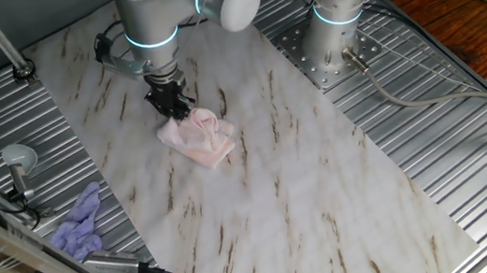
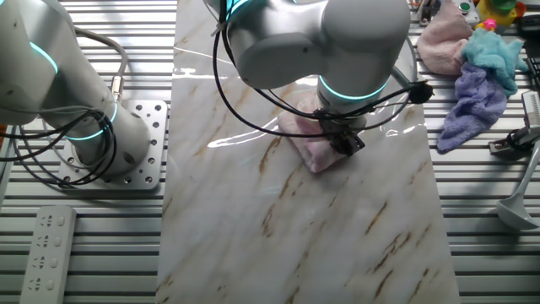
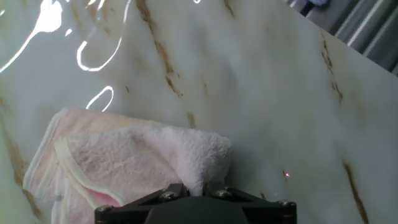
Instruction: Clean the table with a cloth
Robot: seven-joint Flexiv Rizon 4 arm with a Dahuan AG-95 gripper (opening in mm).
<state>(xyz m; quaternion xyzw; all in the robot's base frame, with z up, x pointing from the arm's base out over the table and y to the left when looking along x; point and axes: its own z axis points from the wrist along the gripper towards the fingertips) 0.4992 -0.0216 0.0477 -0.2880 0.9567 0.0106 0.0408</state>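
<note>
Right now the hand (image 1: 169, 104) presses down onto one edge of the pale pink cloth (image 1: 198, 137), its black fingers closed on a raised fold of the fabric. Seen from the hand view, a tuft of the terry cloth (image 3: 134, 165) rises between the fingers at the bottom of the frame, while the rest spreads flat to one side with a folded hem showing. The cloth lies on the white marble-patterned counter (image 1: 309, 203), roughly midway between its two long edges and well away from every corner. In the other fixed view the hand (image 2: 342, 135) covers part of the cloth (image 2: 314, 150), and bright glare streaks cross the counter (image 2: 337, 245) beside it. Off the counter, on the ribbed metal surface, lies a lavender rag (image 1: 79, 226); the other fixed view shows this rag (image 2: 469, 105) beside teal fabric (image 2: 496, 46) and a pink bundle (image 2: 443, 40).
</note>
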